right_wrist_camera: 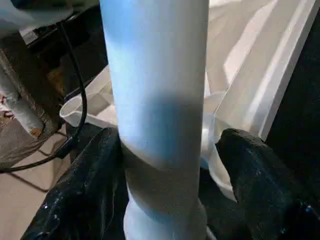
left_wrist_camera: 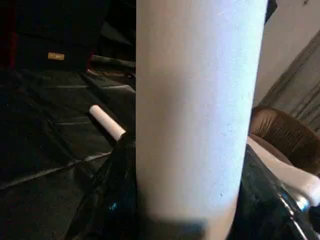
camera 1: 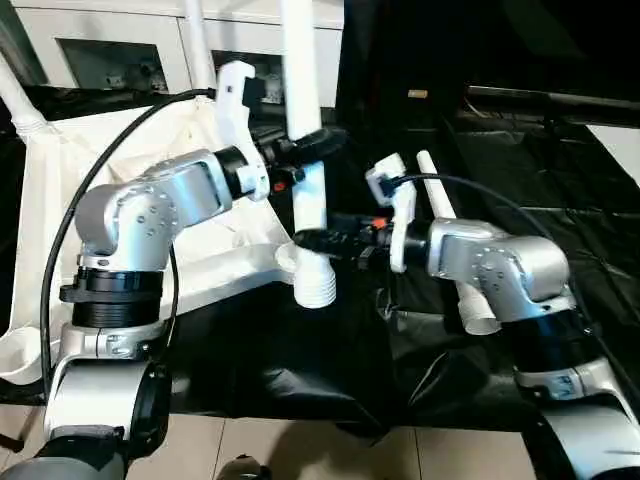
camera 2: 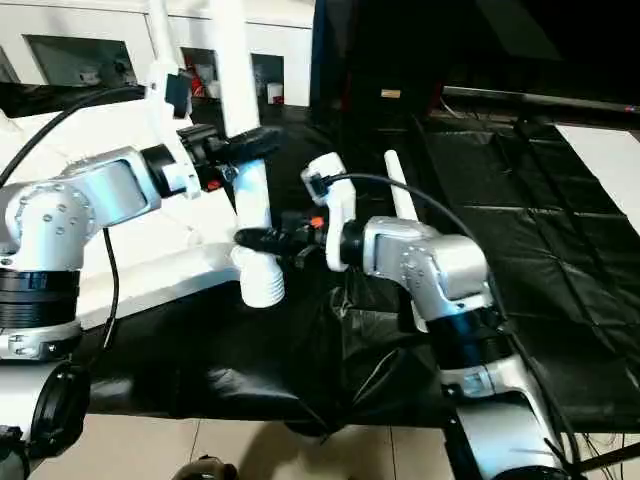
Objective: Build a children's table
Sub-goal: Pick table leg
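The white tabletop [camera 1: 225,268] lies upside down at the left on a black sheet. A white tapered leg [camera 1: 303,90] stands upright at its near corner. The leg's ribbed lower end [camera 1: 318,286] sits right beside the corner socket; I cannot tell whether it is in. My left gripper [camera 1: 318,141] is shut on the leg's middle. Lower down, my right gripper [camera 1: 312,240] is open, its fingers [right_wrist_camera: 260,175] on either side of the leg [right_wrist_camera: 157,100] with a gap showing. Another leg [camera 1: 438,198] lies loose on the sheet behind my right arm.
Two more legs [camera 1: 196,40] rise from the tabletop's far corners. A white glass-door cabinet [camera 1: 110,50] stands at the back. The black sheet [camera 1: 560,200] covers the floor to the right, and pale tiles [camera 1: 300,450] show at the front. A black cable [camera 1: 60,230] loops over my left arm.
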You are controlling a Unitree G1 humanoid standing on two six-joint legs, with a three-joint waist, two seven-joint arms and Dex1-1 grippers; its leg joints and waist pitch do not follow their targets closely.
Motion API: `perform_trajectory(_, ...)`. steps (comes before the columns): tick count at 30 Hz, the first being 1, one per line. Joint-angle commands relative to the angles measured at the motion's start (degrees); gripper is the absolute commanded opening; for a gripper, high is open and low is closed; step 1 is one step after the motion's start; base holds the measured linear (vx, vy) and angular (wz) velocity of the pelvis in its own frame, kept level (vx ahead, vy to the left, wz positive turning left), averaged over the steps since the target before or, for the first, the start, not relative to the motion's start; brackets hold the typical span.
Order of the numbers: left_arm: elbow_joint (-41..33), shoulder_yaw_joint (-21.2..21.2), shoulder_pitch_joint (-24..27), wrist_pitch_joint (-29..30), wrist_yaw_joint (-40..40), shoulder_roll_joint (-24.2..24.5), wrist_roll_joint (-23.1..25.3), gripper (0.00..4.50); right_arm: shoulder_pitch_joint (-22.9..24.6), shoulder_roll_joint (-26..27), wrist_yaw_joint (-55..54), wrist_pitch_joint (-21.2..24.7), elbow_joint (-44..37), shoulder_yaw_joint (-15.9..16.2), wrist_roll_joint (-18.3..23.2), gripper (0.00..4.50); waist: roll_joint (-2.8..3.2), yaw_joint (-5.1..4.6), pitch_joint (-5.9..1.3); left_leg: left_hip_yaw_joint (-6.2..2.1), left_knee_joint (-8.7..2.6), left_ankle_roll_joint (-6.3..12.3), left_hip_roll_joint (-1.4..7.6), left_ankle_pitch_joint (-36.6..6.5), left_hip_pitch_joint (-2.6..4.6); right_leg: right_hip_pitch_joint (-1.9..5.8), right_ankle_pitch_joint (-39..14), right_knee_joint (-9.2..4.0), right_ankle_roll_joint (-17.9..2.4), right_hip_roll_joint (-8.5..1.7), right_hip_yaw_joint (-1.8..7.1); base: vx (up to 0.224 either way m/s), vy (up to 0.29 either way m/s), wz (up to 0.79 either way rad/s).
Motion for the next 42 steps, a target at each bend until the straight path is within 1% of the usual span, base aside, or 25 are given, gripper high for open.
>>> perform_trajectory(1, -1.2, -1.1, -0.5, -1.1, -1.1, 0.4, 0.9, 1.8, -0.6, -0.1, -0.1, 1.2, 0.1, 0.8, -0.3, 3.24, 0.6, 0.0, -4.91, -1.13, -3.31, -1.68, 2.98, -2.5, 1.12, 3.43, 4.2, -3.45, -10.9, -5.76, 3.39, 0.0, 0.0, 0.0)
perform_trajectory(5, -1.5, -1.8, -0.2, -1.8, -1.8, 0.5, 1.5, 1.8, -0.3, 0.1, 0.7, 2.0, -0.6, 1.2, 0.2, 3.24, 0.56, 0.03, -4.92, -1.13, -3.3, -1.6, 2.97, -2.5, 1.16, 3.41, 4.5, -3.35, -10.9, -5.71, 3.4, 0.0, 0.0, 0.0)
perform_trajectory(9, -1.5, -1.9, 0.0, -2.0, -2.0, 0.5, 1.7, 1.8, -0.3, 0.3, 0.8, 2.0, -0.8, 1.1, 0.6, 3.24, 0.5, 0.05, -4.9, -1.08, -3.28, -1.61, 2.98, -2.7, 1.15, 3.39, 3.7, -3.43, -10.9, -5.81, 3.43, 0.0, 0.0, 0.0)
perform_trajectory(11, -1.5, -1.9, 0.0, -2.2, -2.4, 0.6, 2.0, 1.8, -0.4, 0.7, 0.8, 1.8, -0.5, 0.9, 0.6, 2.92, 0.43, 0.04, -4.86, -1.09, -3.32, -1.62, 2.97, -2.6, 1.12, 3.37, 3.6, -3.44, -10.8, -5.79, 3.42, 0.0, 0.0, 0.0)
perform_trajectory(14, -1.4, -1.9, 0.1, -2.3, -2.6, 0.6, 2.1, 1.8, -0.4, 1.0, 0.6, 1.7, -0.4, 0.6, 0.6, 2.79, 0.48, 0.08, -4.87, -1.1, -3.33, -1.72, 2.99, -2.8, 1.15, 3.38, 3.2, -3.45, -10.8, -5.84, 3.41, 0.0, 0.0, 0.0)
perform_trajectory(15, -1.5, -1.9, 0.1, -2.3, -2.7, 0.6, 2.2, 1.8, -0.4, 1.3, 0.4, 1.5, -0.1, 0.4, 0.5, 2.54, 0.52, 0.09, -4.89, -1.13, -3.32, -1.73, 2.97, -2.6, 1.12, 3.38, 3.5, -3.37, -10.8, -5.79, 3.42, 0.0, 0.0, 0.0)
perform_trajectory(17, -1.5, -1.9, 0.2, -2.4, -2.9, 0.6, 2.3, 1.8, -0.4, 1.4, 0.3, 1.2, 0.0, 0.2, 0.4, 2.49, 0.63, 0.05, -4.86, -1.13, -3.35, -1.98, 3.01, -3.1, 1.2, 3.28, 3.1, -3.48, -10.8, -5.8, 3.4, 0.0, 0.0, 0.0)
perform_trajectory(18, -1.4, -1.9, 0.2, -2.5, -3.1, 0.6, 2.4, 1.8, -0.4, 1.5, 0.2, 1.1, 0.1, 0.2, 0.4, 2.49, 0.59, 0.05, -4.86, -1.14, -3.36, -2.05, 3.01, -3.2, 1.21, 3.29, 3.0, -3.46, -10.8, -5.78, 3.41, 0.0, 0.0, 0.0)
perform_trajectory(19, -1.4, -1.8, 0.2, -2.5, -3.1, 0.6, 2.5, 1.8, -0.4, 1.5, 0.2, 1.0, 0.2, 0.1, 0.3, 2.27, 0.7, 0.09, -4.87, -1.11, -3.35, -2.14, 2.99, -3.3, 1.19, 3.31, 3.0, -3.5, -10.8, -5.84, 3.41, 0.0, 0.0, 0.0)
perform_trajectory(21, -1.2, -1.7, 0.1, -2.6, -3.2, 0.7, 2.8, 1.8, -0.3, 1.8, -0.1, 0.6, 0.3, -0.2, 0.3, 2.07, 0.89, 0.11, -4.89, -1.19, -3.37, -2.16, 3.01, -3.2, 1.15, 3.34, 3.4, -3.41, -10.8, -5.83, 3.39, 0.0, 0.0, 0.0)
perform_trajectory(22, -1.1, -1.5, 0.0, -2.6, -3.2, 0.7, 2.8, 1.8, -0.3, 2.0, -0.3, 0.3, 0.5, -0.5, 0.3, 2.05, 0.74, 0.04, -4.93, -1.2, -3.34, -2.12, 2.97, -3.1, 1.14, 3.37, 4.0, -3.33, -10.8, -5.74, 3.37, 0.0, 0.0, 0.0)
perform_trajectory(23, -1.0, -1.4, 0.0, -2.6, -3.2, 0.7, 2.8, 1.8, -0.2, 2.1, -0.3, 0.2, 0.5, -0.6, 0.3, 1.98, 0.85, 0.03, -4.91, -1.21, -3.35, -2.07, 2.97, -3.1, 1.16, 3.31, 4.1, -3.32, -10.8, -5.71, 3.37, 0.0, 0.0, 0.0)
perform_trajectory(25, -0.9, -1.1, -0.1, -2.5, -3.2, 0.6, 2.7, 1.8, -0.1, 2.6, -0.7, -0.2, 0.6, -1.3, 0.4, 1.9, 0.77, 0.06, -4.95, -1.16, -3.3, -2.13, 2.94, -3.1, 1.16, 3.39, 4.2, -3.38, -11.1, -5.85, 3.42, 0.0, 0.0, 0.0)
perform_trajectory(26, -0.9, -0.9, -0.1, -2.5, -3.0, 0.5, 2.6, 1.8, 0.1, 2.8, -0.8, -0.8, 0.7, -1.5, 0.4, 1.9, 0.97, 0.09, -4.93, -1.21, -3.33, -2.18, 2.95, -3.2, 1.17, 3.35, 4.2, -3.33, -11.0, -5.74, 3.37, 0.0, 0.0, 0.0)
perform_trajectory(28, -1.0, -0.8, 0.0, -2.4, -2.9, 0.5, 2.5, 1.8, 0.2, 2.9, -0.9, -1.4, 0.8, -1.6, 0.2, 1.88, 0.89, 0.05, -4.93, -1.2, -3.34, -2.34, 3.01, -3.7, 1.23, 3.31, 3.8, -3.38, -11.0, -5.8, 3.38, 0.0, 0.0, 0.0)
perform_trajectory(30, -0.9, -0.7, -0.1, -2.5, -2.8, 0.4, 2.5, 1.8, 0.4, 2.8, -0.7, -2.2, 0.7, -1.4, -0.1, 1.87, 0.97, 0.05, -4.92, -1.2, -3.38, -2.52, 3.04, -3.9, 1.24, 3.31, 3.8, -3.4, -11.0, -5.8, 3.36, 0.0, 0.0, 0.0)
perform_trajectory(31, -0.9, -0.6, -0.1, -2.5, -2.8, 0.3, 2.5, 1.8, 0.7, 2.7, -0.2, -3.9, 0.3, -0.9, -0.7, 1.87, 0.94, 0.05, -4.93, -1.24, -3.37, -2.57, 3.03, -3.9, 1.22, 3.34, 4.0, -3.32, -11.0, -5.75, 3.34, 0.0, 0.0, 0.0)
perform_trajectory(32, -0.9, -0.6, -0.1, -2.5, -2.8, 0.2, 2.6, 1.8, 0.9, 2.8, 0.1, -4.6, 0.1, -0.9, -0.6, 1.87, 0.93, 0.04, -4.91, -1.18, -3.35, -2.53, 3.01, -4.1, 1.21, 3.33, 4.0, -3.42, -11.0, -5.85, 3.39, 0.0, 0.0, 0.0)
perform_trajectory(33, -0.9, -0.6, -0.1, -2.6, -2.9, 0.1, 2.6, 1.8, 1.0, 2.9, 0.2, -4.8, 0.0, -1.0, -0.5, 2.43, 0.9, 0.03, -4.91, -1.19, -3.35, -2.52, 2.98, -4.1, 1.19, 3.39, 3.9, -3.41, -11.0, -5.83, 3.4, 0.0, 0.0, 0.0)
perform_trajectory(34, -1.1, -0.8, 0.0, -2.7, -3.2, 0.2, 2.7, 1.8, 1.0, 3.0, 0.4, -4.6, -0.2, -1.1, -0.3, 2.57, 0.88, 0.0, -4.94, -1.21, -3.35, -2.37, 2.98, -3.7, 1.18, 3.42, 4.3, -3.34, -11.1, -5.76, 3.38, 0.0, 0.0, 0.0)
perform_trajectory(36, -1.6, -1.3, 0.3, -3.0, -4.1, 0.3, 2.9, 1.8, 1.0, 2.9, 0.6, -4.4, -0.5, -1.0, -0.2, 2.66, 0.95, 0.01, -4.96, -1.22, -3.34, -2.18, 2.97, -3.5, 1.19, 3.38, 4.5, -3.31, -11.1, -5.7, 3.36, 0.0, 0.0, 0.0)
perform_trajectory(38, -2.3, -1.8, 0.6, -3.0, -4.9, 0.4, 2.7, 1.8, 0.8, 2.8, 0.7, -4.6, -0.6, -0.7, -0.7, 2.93, 0.82, 0.0, -4.94, -1.2, -3.33, -2.06, 2.99, -3.6, 1.16, 3.42, 4.3, -3.36, -11.2, -5.78, 3.38, 0.0, 0.0, 0.0)
perform_trajectory(40, -2.3, -2.0, 0.7, -2.8, -5.1, 0.6, 2.7, 1.8, 0.7, 2.6, 1.0, -4.8, -0.6, -0.5, -0.8, 2.93, 0.92, 0.04, -4.97, -1.19, -3.32, -1.98, 3.02, -3.6, 1.22, 3.4, 4.2, -3.36, -11.3, -5.84, 3.37, 0.0, 0.0, 0.0)
perform_trajectory(41, -2.4, -2.2, 0.6, -2.6, -5.2, 0.7, 2.8, 1.8, 0.6, 2.5, 1.2, -5.0, -0.5, -0.3, -0.8, 2.97, 0.87, 0.01, -4.94, -1.17, -3.3, -1.91, 2.98, -3.6, 1.17, 3.41, 4.2, -3.37, -11.4, -5.81, 3.4, 0.0, 0.0, 0.0)
perform_trajectory(42, -2.3, -2.7, 0.8, -2.8, -5.4, 0.9, 3.2, 1.8, 0.5, 2.2, 2.0, -4.9, -0.7, 0.1, -0.7, 2.98, 0.69, 0.01, -4.94, -1.13, -3.29, -1.8, 2.98, -3.7, 1.19, 3.44, 4.0, -3.39, -11.4, -5.81, 3.4, 0.0, 0.0, 0.0)
